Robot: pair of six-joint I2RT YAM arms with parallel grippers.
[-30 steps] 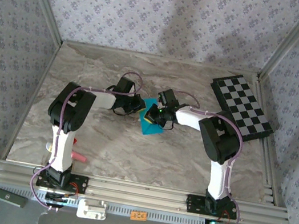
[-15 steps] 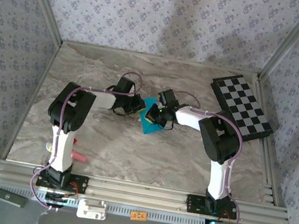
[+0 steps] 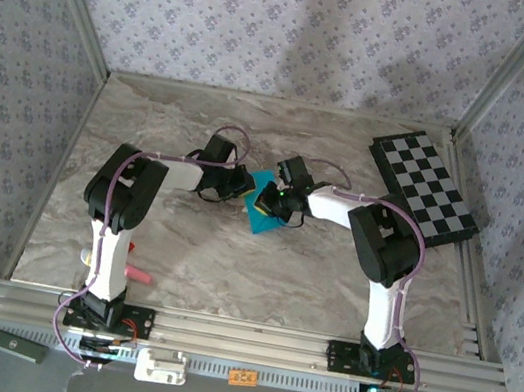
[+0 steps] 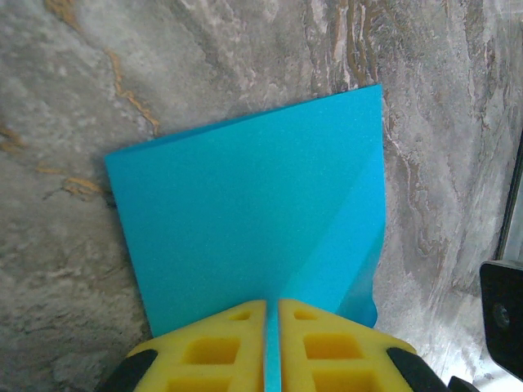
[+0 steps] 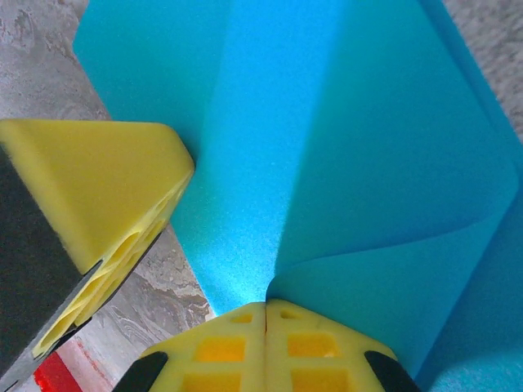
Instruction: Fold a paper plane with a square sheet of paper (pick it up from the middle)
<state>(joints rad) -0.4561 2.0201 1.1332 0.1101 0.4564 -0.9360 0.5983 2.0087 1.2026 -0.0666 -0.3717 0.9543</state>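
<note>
The cyan-blue square sheet of paper [image 3: 260,216] is held just above the marble table, between the two arms at mid-table. It is partly folded, with a diagonal crease [image 4: 327,237] and a curled flap [image 5: 392,269]. My left gripper [image 3: 243,191] is shut on one edge of the sheet [image 4: 245,220], and a thin strip of cyan shows between its yellow pads [image 4: 221,347]. My right gripper [image 3: 267,203] is shut on the opposite side [image 5: 266,306], with its pads pressed together at the fold. The left gripper's yellow finger [image 5: 98,188] shows at the left in the right wrist view.
A black-and-white checkered board [image 3: 424,187] lies at the back right of the table. Small pink and red objects [image 3: 137,273] sit near the left arm's base. Patterned walls enclose the table [image 3: 228,271] on three sides.
The paper looks much the same between the grippers, with the yellow pads still showing at its edges as they did a second ago. Neither arm has visibly moved.
</note>
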